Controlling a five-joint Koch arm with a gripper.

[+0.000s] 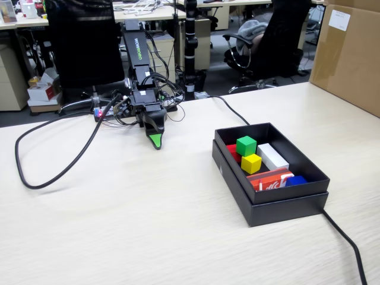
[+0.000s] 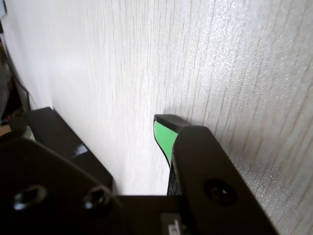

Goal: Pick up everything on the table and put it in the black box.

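Across the pale wood-grain table (image 1: pixel 148 225) in the fixed view, a black cable (image 1: pixel 53 169) loops at nine o'clock, with office chairs (image 1: pixel 80 41) and a cardboard carton (image 1: pixel 347 53) behind. From the gripper (image 1: pixel 155 141), whose green-tipped jaws are open at the tabletop, the black box (image 1: pixel 270 202) lies at four o'clock, well apart. Inside it sit a green cube (image 1: pixel 246 145), yellow cube (image 1: pixel 251 163), white block (image 1: pixel 273 156), a red carton (image 1: pixel 270 180) and something blue (image 1: pixel 295 180). White lettering on the arm (image 1: pixel 135 50) reads WOWROBO.
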